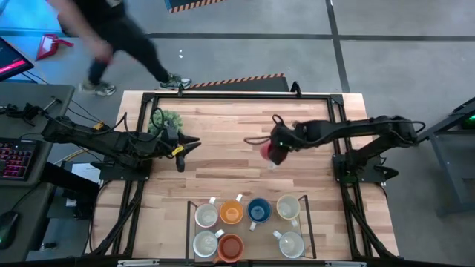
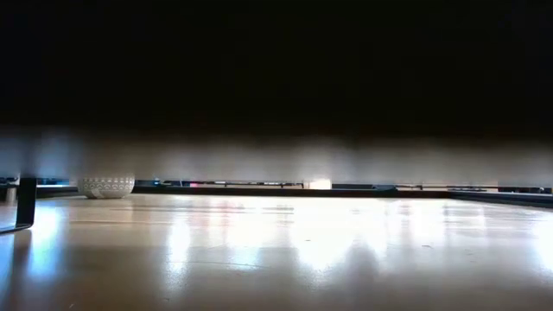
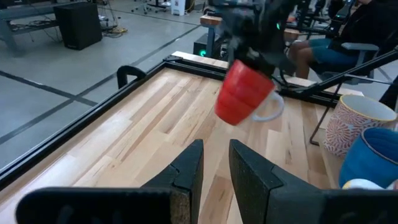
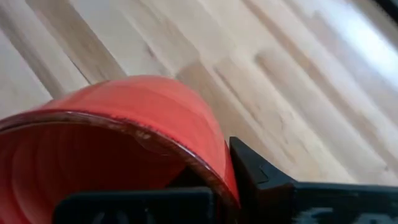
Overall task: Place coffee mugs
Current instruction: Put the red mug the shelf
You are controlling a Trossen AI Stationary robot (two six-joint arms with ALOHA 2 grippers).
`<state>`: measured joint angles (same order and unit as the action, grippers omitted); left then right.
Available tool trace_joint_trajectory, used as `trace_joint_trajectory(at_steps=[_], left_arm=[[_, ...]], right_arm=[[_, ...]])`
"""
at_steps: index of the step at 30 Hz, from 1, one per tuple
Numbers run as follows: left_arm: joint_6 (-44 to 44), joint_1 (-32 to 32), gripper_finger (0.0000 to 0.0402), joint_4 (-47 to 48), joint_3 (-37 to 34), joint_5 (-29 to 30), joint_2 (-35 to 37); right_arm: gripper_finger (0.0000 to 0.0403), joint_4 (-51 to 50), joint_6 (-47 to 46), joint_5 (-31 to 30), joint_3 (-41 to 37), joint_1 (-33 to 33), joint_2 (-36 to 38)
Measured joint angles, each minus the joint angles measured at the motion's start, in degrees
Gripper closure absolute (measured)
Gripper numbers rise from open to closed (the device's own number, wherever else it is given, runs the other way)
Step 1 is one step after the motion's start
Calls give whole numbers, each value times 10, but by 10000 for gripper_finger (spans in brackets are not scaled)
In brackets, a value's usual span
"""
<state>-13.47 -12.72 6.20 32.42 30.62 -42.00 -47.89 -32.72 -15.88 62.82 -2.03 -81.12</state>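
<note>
A red mug with a pale handle hangs tilted above the middle of the wooden table, and my right gripper is shut on it from above. My left gripper waits at the table's left, pointing toward the mug. Its fingers stand a little apart with nothing between them. Several more mugs stand upright in a black-framed tray at the near edge, among them an orange one, a blue one and a white one. My right gripper holds the red mug by its rim. One finger lies against the outside of the wall; the other seems to be inside the mug, hidden by the gripper body. The fingers come slanting down from above. The mug hangs tilted, clear of the table.
A green potted plant stands at the far left, just behind my left gripper; the low view shows its white pot. A person walks beyond the far left corner, and another sits beyond the table. Bare wood lies between the mug and the tray.
</note>
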Motion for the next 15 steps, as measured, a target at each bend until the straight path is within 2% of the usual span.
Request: trace_joint_trajectory(at_steps=[8,15], left_arm=[[0,0,335,14,0,-3,0],[0,0,335,73,0,-3,0]], right_arm=[[403,-46,13,-7,124,12,0],[403,-108,-12,-21,237,83,-23]])
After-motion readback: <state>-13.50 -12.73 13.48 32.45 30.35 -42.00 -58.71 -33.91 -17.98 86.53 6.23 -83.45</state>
